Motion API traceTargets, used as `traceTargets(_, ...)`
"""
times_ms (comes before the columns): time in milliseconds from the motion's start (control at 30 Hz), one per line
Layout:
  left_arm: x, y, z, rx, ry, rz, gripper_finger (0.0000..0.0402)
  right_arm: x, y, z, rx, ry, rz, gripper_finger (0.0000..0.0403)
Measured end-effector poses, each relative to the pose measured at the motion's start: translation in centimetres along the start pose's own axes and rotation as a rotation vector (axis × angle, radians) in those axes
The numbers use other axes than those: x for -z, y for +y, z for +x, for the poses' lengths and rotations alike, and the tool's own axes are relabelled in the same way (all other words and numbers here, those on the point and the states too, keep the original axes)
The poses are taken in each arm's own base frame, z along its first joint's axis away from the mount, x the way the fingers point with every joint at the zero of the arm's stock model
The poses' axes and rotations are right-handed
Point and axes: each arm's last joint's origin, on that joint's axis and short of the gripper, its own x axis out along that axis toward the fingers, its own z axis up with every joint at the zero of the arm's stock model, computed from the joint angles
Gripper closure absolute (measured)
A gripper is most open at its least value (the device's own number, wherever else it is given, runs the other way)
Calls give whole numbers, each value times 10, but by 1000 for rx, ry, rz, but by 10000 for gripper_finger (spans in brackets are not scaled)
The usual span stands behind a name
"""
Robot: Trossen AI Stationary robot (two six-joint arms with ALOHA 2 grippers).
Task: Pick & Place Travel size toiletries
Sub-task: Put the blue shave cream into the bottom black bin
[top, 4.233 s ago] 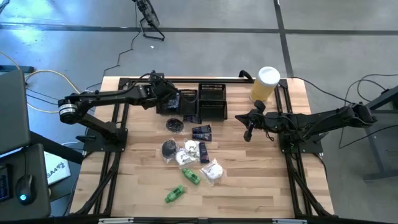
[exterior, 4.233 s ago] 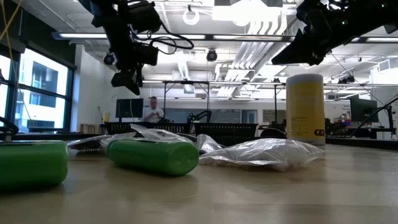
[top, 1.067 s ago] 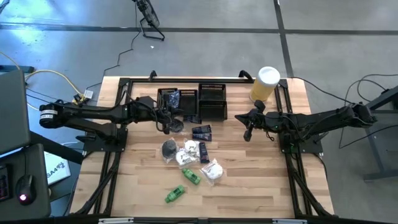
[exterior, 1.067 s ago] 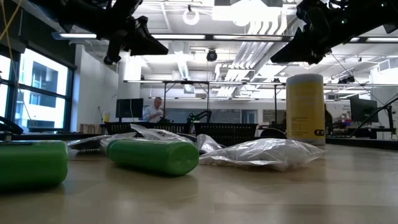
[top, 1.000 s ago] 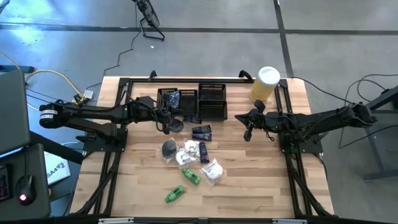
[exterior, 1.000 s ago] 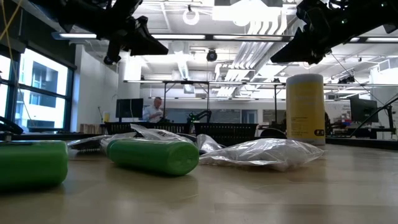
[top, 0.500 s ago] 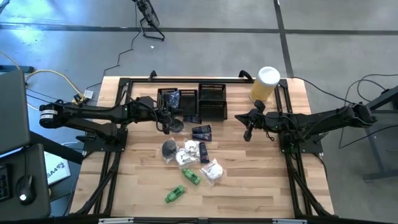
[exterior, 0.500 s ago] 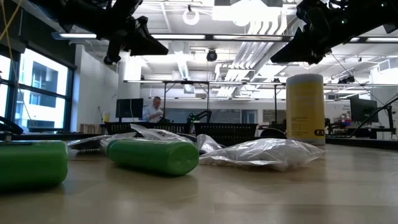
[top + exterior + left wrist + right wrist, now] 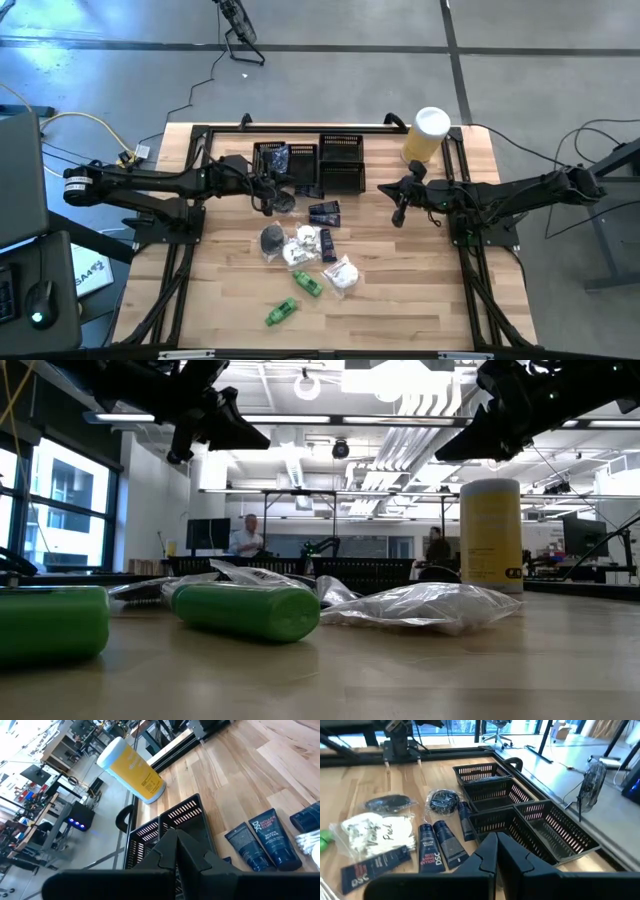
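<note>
As seen from above, the left gripper (image 9: 268, 195) hung clenched and empty just beside the black mesh trays (image 9: 310, 165) at the far side of the bench (image 9: 400, 300), while the right gripper (image 9: 398, 212) waited, likewise clenched and empty, near the yellow cylinder (image 9: 424, 135). The toiletries (image 9: 305, 245) lay bunched at mid-bench, with two green tubes (image 9: 281, 312) nearer the front edge and a dark item inside the left tray.

The low view showed the room behind, where two people (image 9: 245, 538) stood far off, and put two green tubes (image 9: 248, 610) and a clear crinkly sachet (image 9: 430, 605) closest to the lens.

The left wrist view picked out two navy tubes (image 9: 265, 840) lying side by side past its shut fingers (image 9: 175, 852).

The right wrist view revealed the trays' compartments (image 9: 520, 820), round black pieces (image 9: 444, 800) and a white sachet (image 9: 375, 832) on the wood.
</note>
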Motion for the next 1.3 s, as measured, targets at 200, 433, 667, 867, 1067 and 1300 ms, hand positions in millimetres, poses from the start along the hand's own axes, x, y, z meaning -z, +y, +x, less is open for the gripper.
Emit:
traceTargets(200,0,0,0,0,0,2,401,3,2,-1,-8,28,64,401)
traceTargets(433,0,0,0,0,0,3,401,4,13,-8,34,9,68,401)
traceTargets(667,0,0,0,0,0,5,401,8,16,-11,68,46,111,401)
traceTargets(867,2,-1,0,15,18,7,401,-9,10,-17,207,220,126,401)
traceTargets(1067,4,-3,0,33,41,10,401,-36,13,-18,235,247,128,401)
traceTargets(1300,5,-4,0,44,54,12,401,-35,13,-9,252,267,89,401)
